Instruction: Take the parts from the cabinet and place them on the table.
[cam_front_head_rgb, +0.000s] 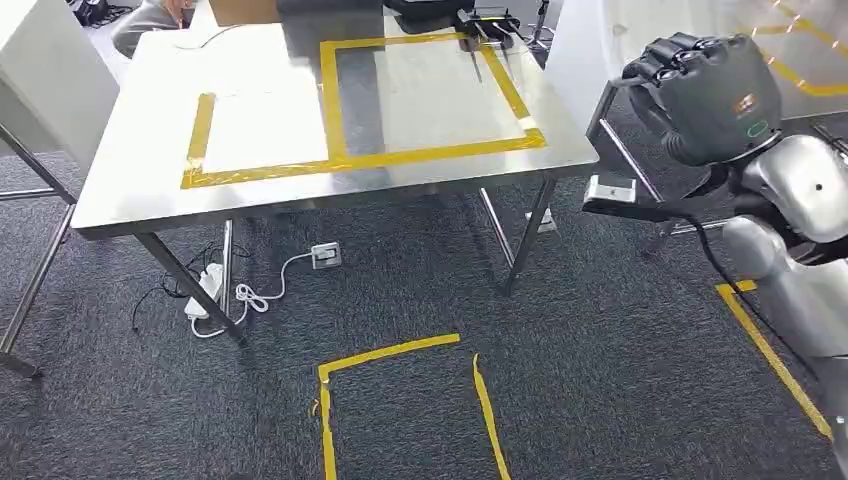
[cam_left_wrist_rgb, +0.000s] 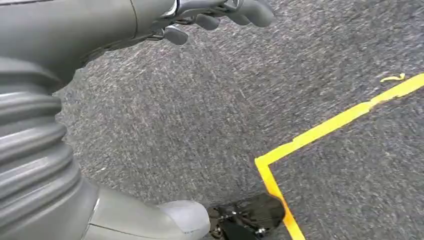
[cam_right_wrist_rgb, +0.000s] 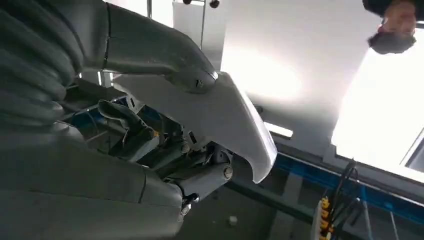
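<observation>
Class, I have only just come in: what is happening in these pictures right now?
A humanoid robot stands on grey carpet facing a steel table marked with yellow tape rectangles; nothing lies inside them yet. Its right hand is raised beside the table and grips a pale, curved part, with the fingers wrapped under it. The left hand hangs over the floor holding nothing, near yellow floor tape. The part has not been set down.
</observation>
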